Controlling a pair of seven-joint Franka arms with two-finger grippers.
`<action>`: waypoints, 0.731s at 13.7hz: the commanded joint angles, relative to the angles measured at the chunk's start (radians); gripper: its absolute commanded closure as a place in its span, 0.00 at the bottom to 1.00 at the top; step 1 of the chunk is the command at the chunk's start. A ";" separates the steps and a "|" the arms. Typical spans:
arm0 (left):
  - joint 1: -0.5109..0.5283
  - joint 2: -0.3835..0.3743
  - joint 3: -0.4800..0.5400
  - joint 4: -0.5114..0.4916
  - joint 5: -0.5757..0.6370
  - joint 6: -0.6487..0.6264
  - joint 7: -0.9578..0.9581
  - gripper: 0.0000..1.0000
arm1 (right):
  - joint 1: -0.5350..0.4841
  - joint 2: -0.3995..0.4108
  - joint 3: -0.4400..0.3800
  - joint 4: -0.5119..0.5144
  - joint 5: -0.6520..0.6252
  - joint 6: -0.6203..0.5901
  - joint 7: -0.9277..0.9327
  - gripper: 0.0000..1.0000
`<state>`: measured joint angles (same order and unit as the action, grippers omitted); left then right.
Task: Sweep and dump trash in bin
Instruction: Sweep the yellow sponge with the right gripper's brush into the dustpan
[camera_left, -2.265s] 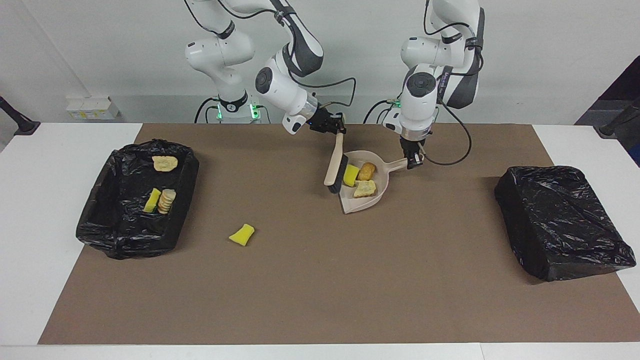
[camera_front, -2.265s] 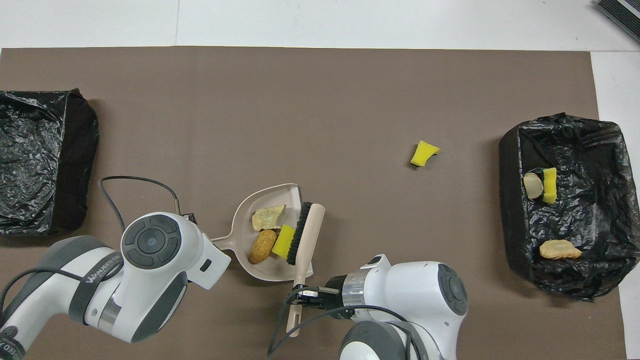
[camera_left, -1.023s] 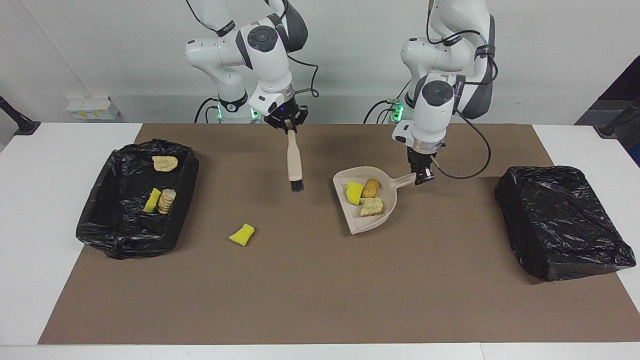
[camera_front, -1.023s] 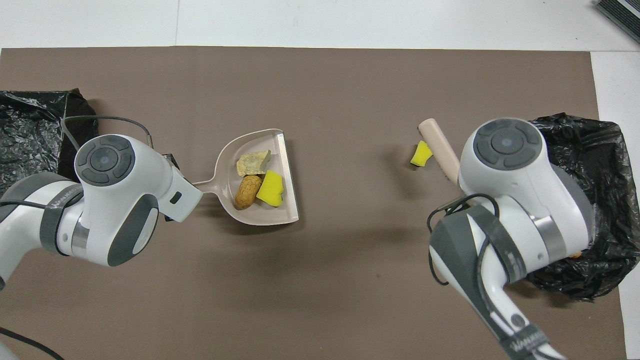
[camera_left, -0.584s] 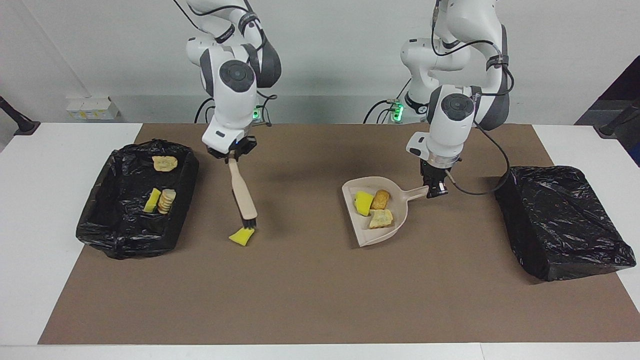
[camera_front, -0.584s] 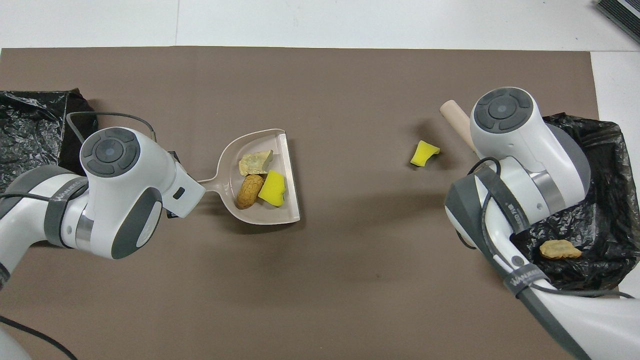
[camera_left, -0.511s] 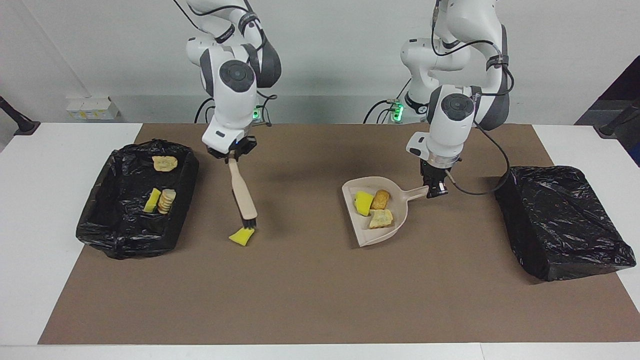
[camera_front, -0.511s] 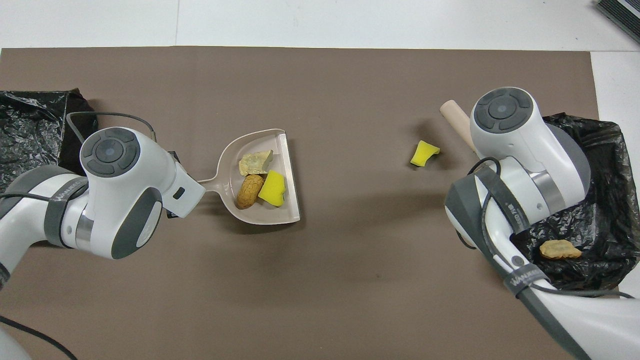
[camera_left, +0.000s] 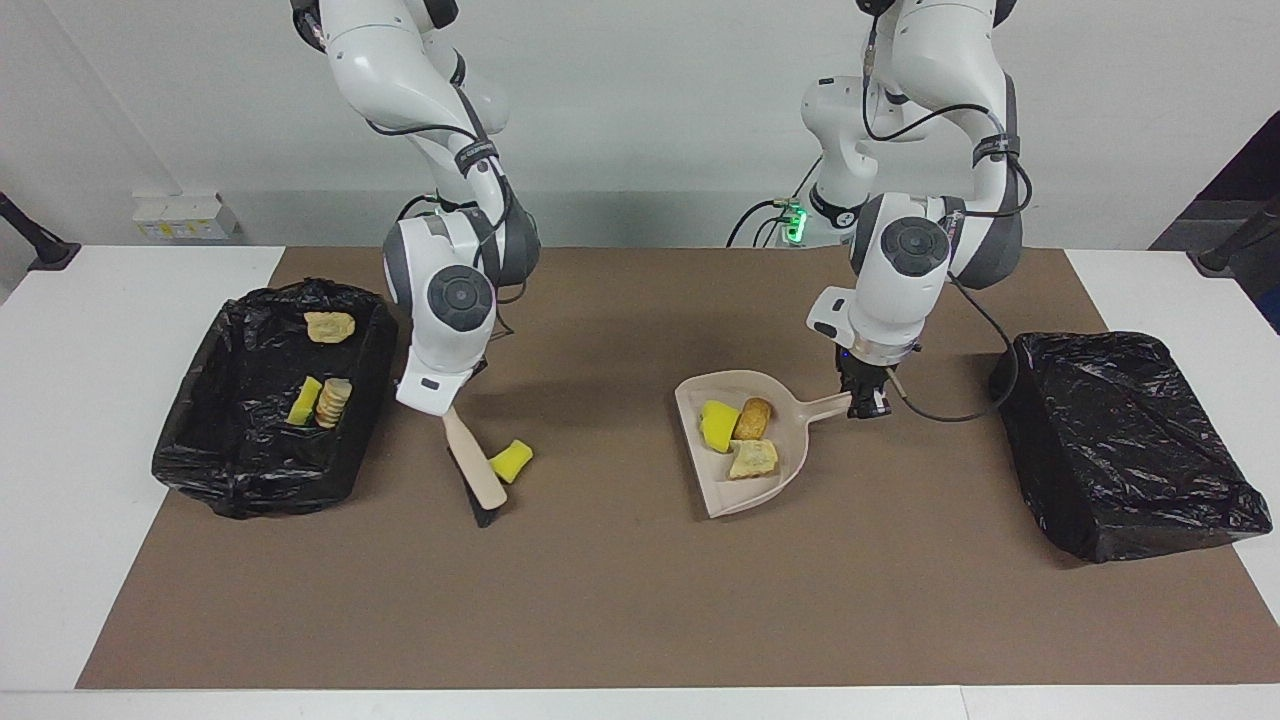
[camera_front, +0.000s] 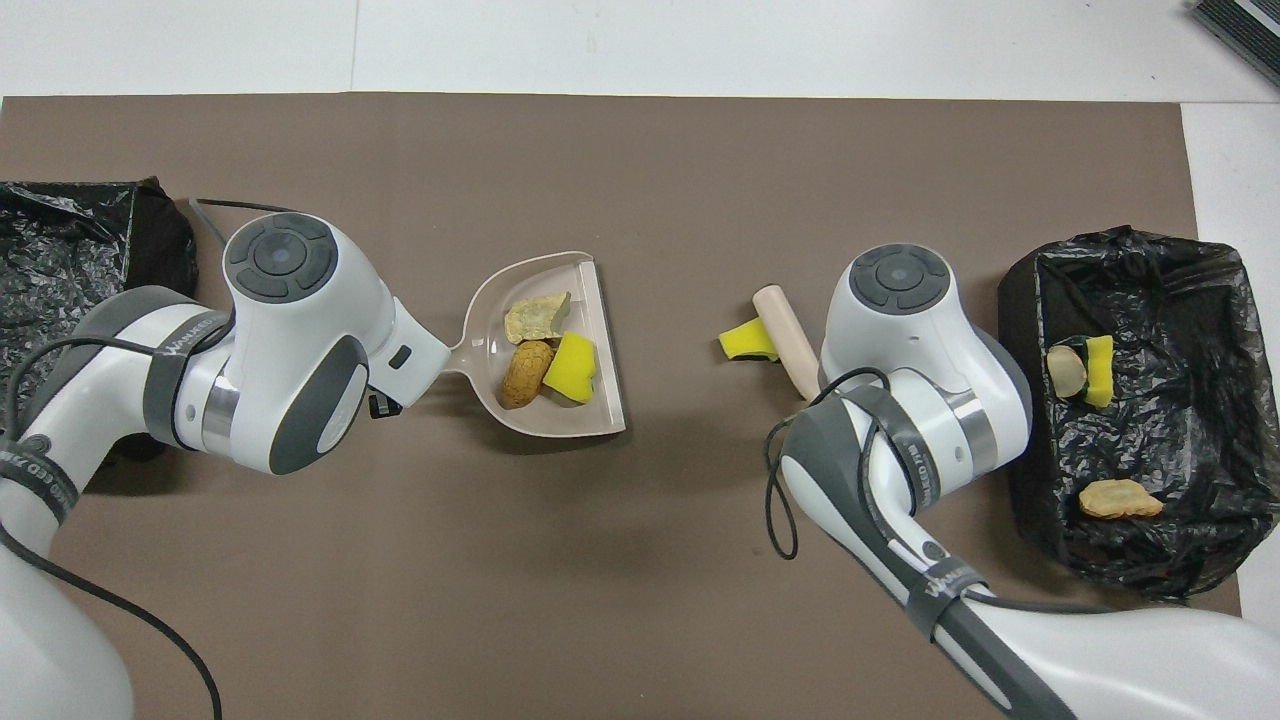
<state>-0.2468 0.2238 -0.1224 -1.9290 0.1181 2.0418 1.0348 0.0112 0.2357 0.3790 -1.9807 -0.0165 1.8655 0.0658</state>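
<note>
The right pincer (camera_left: 443, 408) is clamped on the handle end of a beige brush (camera_left: 474, 470), whose long axis slants down from the pincer to the black bristles on the brown mat (camera_left: 640, 600), the head pointing away from the robots. A bright yellow sponge chunk (camera_left: 511, 460), soft-edged and wedge-shaped, lies on the mat touching the brush on its side toward the left arm's end of the surface.

The left pincer (camera_left: 866, 402) is clamped on the thin handle of a smooth beige plastic dustpan (camera_left: 780, 465). The pan's handle points toward the left arm's end and its straight open lip faces the brush, well apart from it. In the pan sit a yellow sponge piece (camera_left: 717, 424), a golden-brown bread-like roll (camera_left: 753, 418) and a pale crumbly bread scrap (camera_left: 753, 459), bunched together.

At the right arm's end stands an open bin lined with crinkled black plastic (camera_left: 250, 470); it holds a yellow sponge bit (camera_left: 304, 401), a ridged pale slice (camera_left: 333, 402) leaning on it, and a flat golden piece (camera_left: 329, 326) nearer to the robots. A second black-bagged bin (camera_left: 1130, 440) stands at the left arm's end.
</note>
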 joint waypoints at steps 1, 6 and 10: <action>-0.017 -0.024 0.010 -0.021 -0.005 -0.012 -0.019 1.00 | 0.022 -0.048 0.003 -0.089 0.203 0.087 0.011 1.00; -0.017 -0.030 0.010 -0.028 0.000 -0.028 -0.019 1.00 | 0.117 -0.053 0.003 -0.135 0.510 0.251 0.028 1.00; -0.017 -0.035 0.009 -0.036 0.034 -0.020 -0.018 1.00 | 0.191 -0.059 0.003 -0.118 0.622 0.327 0.084 1.00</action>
<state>-0.2553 0.2214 -0.1189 -1.9343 0.1344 2.0230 1.0264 0.1931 0.2037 0.3808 -2.0911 0.5756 2.1747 0.1045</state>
